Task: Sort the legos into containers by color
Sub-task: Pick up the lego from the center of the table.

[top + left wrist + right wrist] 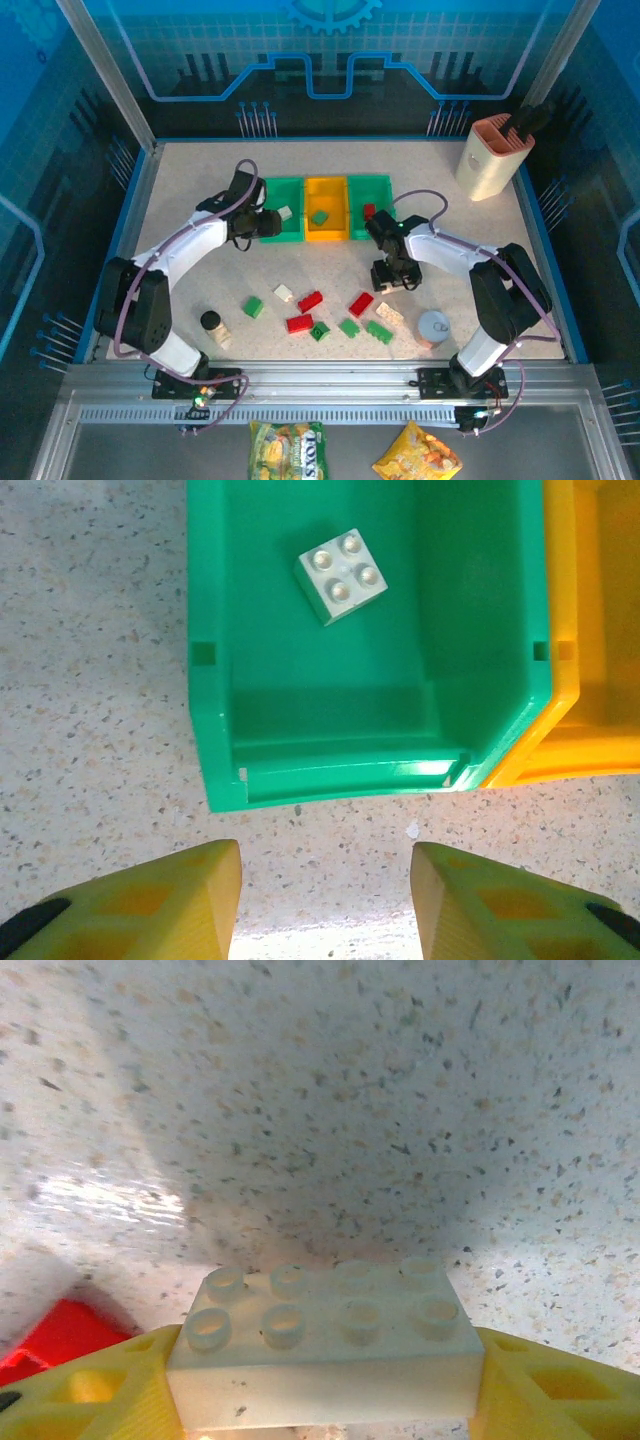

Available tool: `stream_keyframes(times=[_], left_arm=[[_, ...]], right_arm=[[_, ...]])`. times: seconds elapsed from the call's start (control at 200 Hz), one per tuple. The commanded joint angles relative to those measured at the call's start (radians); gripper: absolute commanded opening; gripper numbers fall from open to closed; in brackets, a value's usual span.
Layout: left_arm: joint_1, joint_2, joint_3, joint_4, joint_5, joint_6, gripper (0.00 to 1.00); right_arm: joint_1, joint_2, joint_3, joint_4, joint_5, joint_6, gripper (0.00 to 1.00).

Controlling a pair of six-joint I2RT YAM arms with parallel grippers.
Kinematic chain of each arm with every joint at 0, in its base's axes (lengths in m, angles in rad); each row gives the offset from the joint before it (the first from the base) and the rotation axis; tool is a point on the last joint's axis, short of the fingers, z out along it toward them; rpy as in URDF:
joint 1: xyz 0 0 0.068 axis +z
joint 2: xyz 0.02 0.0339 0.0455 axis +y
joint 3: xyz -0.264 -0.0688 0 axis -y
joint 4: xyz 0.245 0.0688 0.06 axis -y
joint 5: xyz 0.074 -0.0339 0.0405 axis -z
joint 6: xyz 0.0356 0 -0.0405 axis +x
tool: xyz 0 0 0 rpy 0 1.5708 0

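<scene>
right wrist: cream eight-stud lego (325,1350) between the right hand's (325,1375) yellow fingers (100,1395), closing on both ends

The right gripper (325,1388) is closing on a cream-white brick (325,1355) with eight studs, a yellow finger (100,1395) at each end. The speckled table (350,1110) lies beneath. A red brick (55,1340) sits to the left, partly hidden
</scene>
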Motion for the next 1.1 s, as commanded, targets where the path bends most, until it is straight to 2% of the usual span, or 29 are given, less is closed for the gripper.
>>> stream_keyframes(times=[0.0,0.24,0.52,0.865,0.955,1.096], left_arm=[[0.028,-0.053,-0.028,-0.026,0.022,0.014,0.49],[0.102,-0.149,-0.07,-0.089,0.031,0.043,0.5],[0.157,-0.245,-0.05,-0.224,0.013,0.097,0.52],[0.179,-0.358,-0.011,-0.342,-0.1,0.204,0.53],[0.179,-0.377,-0.018,-0.34,-0.128,0.235,0.53],[0.18,-0.4,-0.056,-0.297,-0.149,0.278,0.53]], right_arm=[[0.028,0.008,0.064,-0.046,0.022,0.009,0.64],[0.108,0.087,0.22,-0.077,0.056,-0.071,0.62],[0.25,0.228,0.425,-0.076,0.139,-0.39,0.61],[0.267,0.243,0.475,0.137,0.021,-0.874,0.58],[0.26,0.226,0.458,0.224,-0.013,-1.008,0.54],[0.239,0.227,0.484,0.297,-0.075,-1.157,0.57]])
